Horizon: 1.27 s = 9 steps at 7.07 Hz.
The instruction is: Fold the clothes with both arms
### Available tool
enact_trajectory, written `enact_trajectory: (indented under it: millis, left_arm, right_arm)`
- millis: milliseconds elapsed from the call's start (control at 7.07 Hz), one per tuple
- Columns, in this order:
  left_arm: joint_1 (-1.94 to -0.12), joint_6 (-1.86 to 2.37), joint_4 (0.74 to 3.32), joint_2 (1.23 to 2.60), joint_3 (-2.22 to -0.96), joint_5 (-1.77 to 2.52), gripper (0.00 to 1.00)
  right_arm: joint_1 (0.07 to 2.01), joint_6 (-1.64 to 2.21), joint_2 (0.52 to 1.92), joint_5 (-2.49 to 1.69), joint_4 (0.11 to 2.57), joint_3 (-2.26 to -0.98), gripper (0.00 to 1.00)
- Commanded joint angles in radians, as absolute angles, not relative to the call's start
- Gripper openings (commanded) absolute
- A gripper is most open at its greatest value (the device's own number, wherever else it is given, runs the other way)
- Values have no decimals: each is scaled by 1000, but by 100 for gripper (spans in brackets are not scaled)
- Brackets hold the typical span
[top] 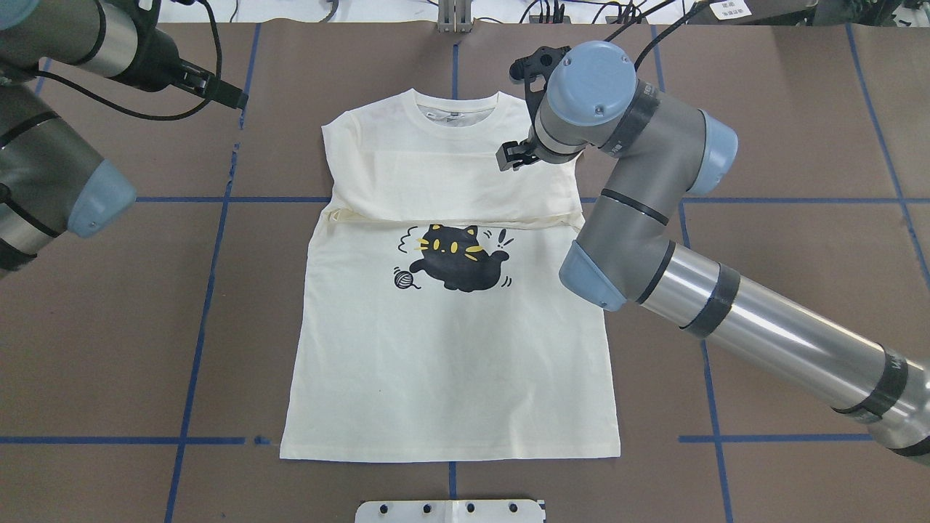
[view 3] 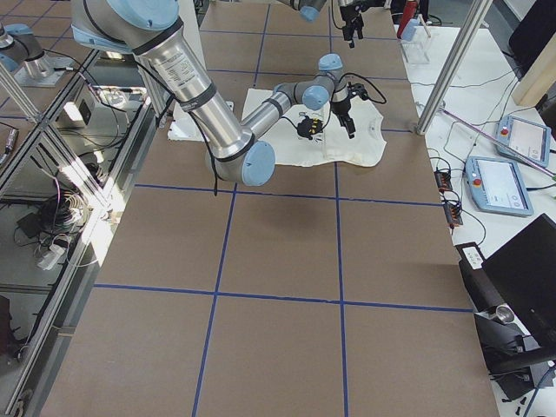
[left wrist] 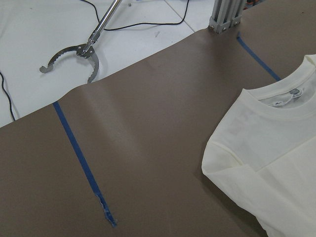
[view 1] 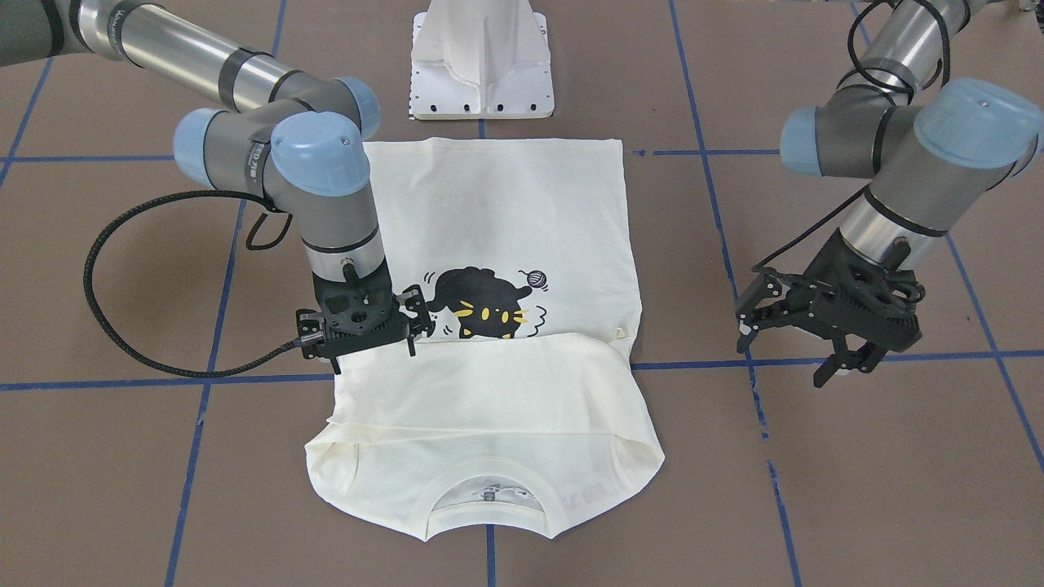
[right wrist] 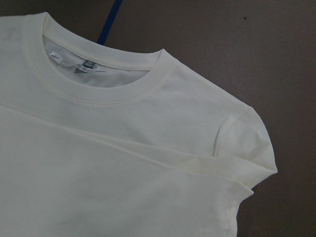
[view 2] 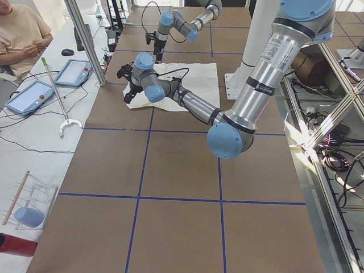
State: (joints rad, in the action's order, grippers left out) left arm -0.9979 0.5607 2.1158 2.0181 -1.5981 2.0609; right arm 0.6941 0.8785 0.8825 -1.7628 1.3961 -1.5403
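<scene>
The cream-white clothes (view 1: 497, 212) (top: 450, 363) lie flat on the brown table, cat print up and collar away from the robot. The shirt's body is folded across the chest in a band. My right gripper (view 1: 375, 355) (top: 516, 154) hovers open just over the shirt's shoulder and sleeve on my right side, holding nothing. Its wrist view shows the collar and sleeve (right wrist: 237, 168) close below. My left gripper (view 1: 787, 355) (top: 218, 87) stands open above bare table, well off the shirt's other side. In the left wrist view the shirt's shoulder (left wrist: 237, 163) shows at the lower right.
The white pedestal base (view 1: 481, 73) (top: 450, 511) stands at the robot's edge of the table. Blue tape lines cross the brown surface. A metal grabber tool (left wrist: 74, 59) lies on a white side table beyond the edge. A seated person (view 2: 17, 34) and tablets are there too.
</scene>
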Motion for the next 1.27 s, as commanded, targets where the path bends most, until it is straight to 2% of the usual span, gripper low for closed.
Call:
enact_trajectory:
  millis: [0, 141, 424, 566, 707, 849, 1131]
  left_arm:
    - [-910, 735, 2118, 1872, -1777, 2045, 100]
    - [-849, 846, 2125, 1785, -1892, 1981, 100]
    - [-719, 1057, 2126, 1674, -2037, 1901, 98]
    - [-610, 1195, 2126, 1627, -2090, 1809, 92]
    - [-498, 1342, 2126, 1580, -2130, 1728, 79]
    - [-363, 1499, 2125, 1568, -2132, 1618, 66]
    - [-183, 1649, 2114, 1527, -2117, 1470, 64]
  right_arm:
    - [596, 1155, 1076, -1786, 1394, -1824, 100]
    - [515, 1330, 1154, -1719, 1396, -1951, 100]
    - [300, 1568, 1285, -1501, 1396, -2130, 98]
    - [208, 1673, 1360, -1436, 1396, -2202, 93]
    - [127, 1731, 1420, -1361, 1397, -2244, 87]
    - [94, 1746, 1471, -1330, 1397, -2249, 87]
    - [89, 1750, 1482, -1325, 1397, -2250, 91]
